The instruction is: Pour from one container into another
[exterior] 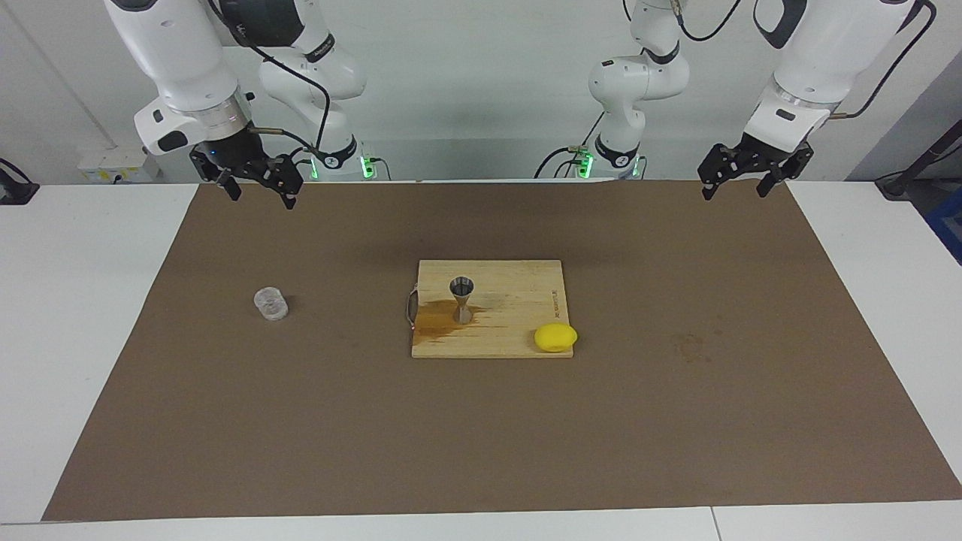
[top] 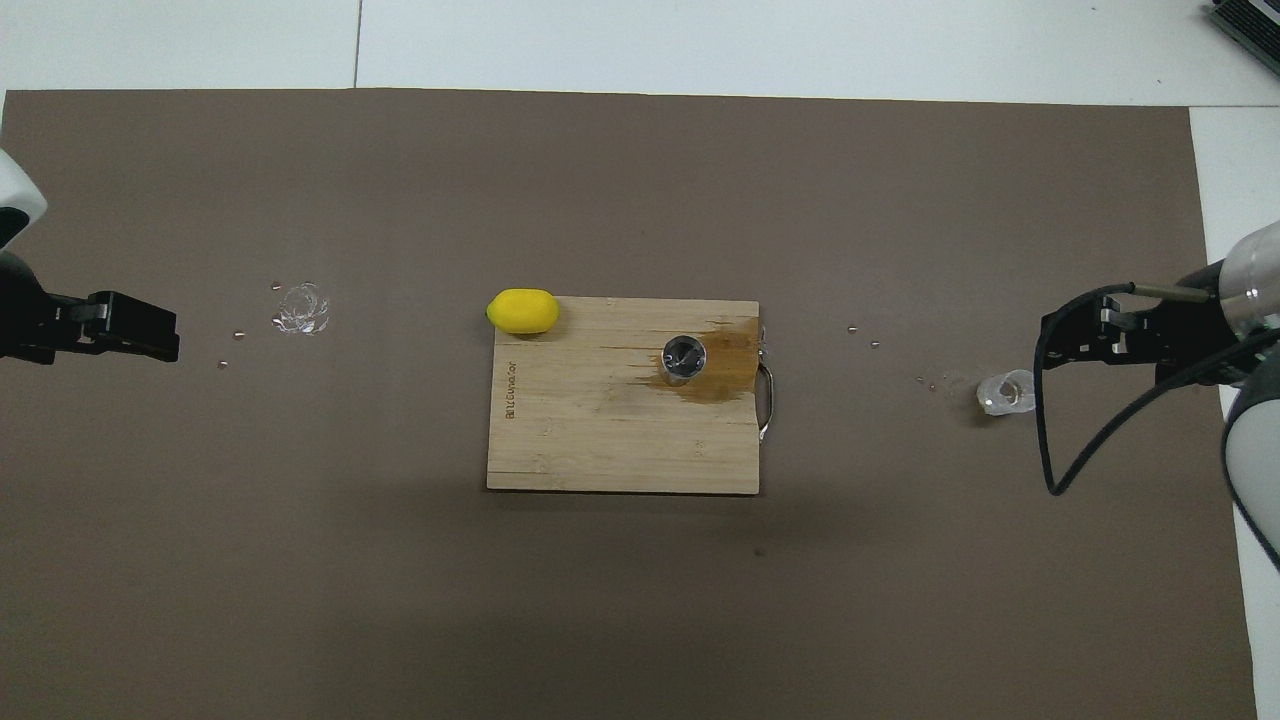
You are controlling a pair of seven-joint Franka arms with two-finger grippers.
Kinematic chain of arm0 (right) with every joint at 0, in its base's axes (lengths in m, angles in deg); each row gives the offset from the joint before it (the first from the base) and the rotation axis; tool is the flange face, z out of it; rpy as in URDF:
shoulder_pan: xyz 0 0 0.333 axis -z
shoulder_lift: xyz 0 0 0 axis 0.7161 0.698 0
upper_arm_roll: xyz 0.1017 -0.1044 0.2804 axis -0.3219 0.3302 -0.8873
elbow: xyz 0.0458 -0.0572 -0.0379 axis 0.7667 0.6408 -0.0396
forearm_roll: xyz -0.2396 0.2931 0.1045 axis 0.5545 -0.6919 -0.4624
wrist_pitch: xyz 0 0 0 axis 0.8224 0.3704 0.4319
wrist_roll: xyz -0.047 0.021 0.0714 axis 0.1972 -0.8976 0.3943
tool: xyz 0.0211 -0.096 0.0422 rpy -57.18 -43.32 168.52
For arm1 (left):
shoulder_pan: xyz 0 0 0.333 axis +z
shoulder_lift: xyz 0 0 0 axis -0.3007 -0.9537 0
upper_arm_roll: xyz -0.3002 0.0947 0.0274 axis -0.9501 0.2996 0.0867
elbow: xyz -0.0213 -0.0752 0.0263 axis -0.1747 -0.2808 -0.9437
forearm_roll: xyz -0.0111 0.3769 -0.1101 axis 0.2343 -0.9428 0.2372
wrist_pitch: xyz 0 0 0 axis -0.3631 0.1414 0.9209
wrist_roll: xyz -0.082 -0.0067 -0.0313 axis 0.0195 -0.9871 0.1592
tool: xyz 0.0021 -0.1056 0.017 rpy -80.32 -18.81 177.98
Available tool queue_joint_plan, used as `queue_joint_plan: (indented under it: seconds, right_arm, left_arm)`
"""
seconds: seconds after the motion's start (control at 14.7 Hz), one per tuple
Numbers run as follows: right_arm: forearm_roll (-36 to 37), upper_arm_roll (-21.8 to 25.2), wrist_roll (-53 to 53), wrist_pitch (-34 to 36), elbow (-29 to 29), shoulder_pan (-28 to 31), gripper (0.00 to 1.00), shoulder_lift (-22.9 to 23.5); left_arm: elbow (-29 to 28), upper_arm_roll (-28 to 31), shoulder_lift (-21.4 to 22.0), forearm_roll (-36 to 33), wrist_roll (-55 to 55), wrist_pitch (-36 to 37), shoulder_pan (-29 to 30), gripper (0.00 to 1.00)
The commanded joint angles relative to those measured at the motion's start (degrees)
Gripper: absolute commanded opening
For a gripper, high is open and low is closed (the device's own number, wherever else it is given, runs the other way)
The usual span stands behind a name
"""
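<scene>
clear cup (exterior: pixel 270 303) sits alone nr my right gripper (exterior: pixel 258 185); light, slick, prob fragile, so grip mid-wall. both my jaws apart, left gripper (exterior: pixel 744 176) waits.

Small clear cup with a textured, frosted wall (exterior: pixel 270 303) (top: pixel 1005 392): upright on the brown mat, well apart from the wooden board (exterior: pixel 518 285) (top: pixel 600 430), out at nine o'clock from it in the facing view. Silver-grey hourglass steel jigger (exterior: pixel 461 299) (top: pixel 684 358): upright on that board, mouth up, standing at the edge of a brown wet stain (exterior: pixel 436 321) (top: pixel 722 372) spreading toward eight o'clock.
</scene>
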Motion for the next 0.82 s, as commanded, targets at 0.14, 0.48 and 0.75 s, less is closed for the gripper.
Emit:
queue_joint_plan:
  seconds: [0.14,0.48,0.75]
  right_arm:
    - [0.4,-0.2,-4.3,0.8,-0.3,0.7,1.00,-0.1]
    - [0.3,-0.1,-4.3,0.4,-0.3,0.7,1.00,-0.1]
    - [0.4,-0.1,-4.3,0.4,-0.3,0.7,1.00,-0.1]
  left_arm:
    - [-0.5,-0.8,1.0,-0.8,0.4,0.9,1.0,1.00]
    - [-0.5,-0.8,1.1,-0.8,0.4,0.9,1.0,1.00]
    - [-0.5,-0.8,1.1,-0.8,0.4,0.9,1.0,1.00]
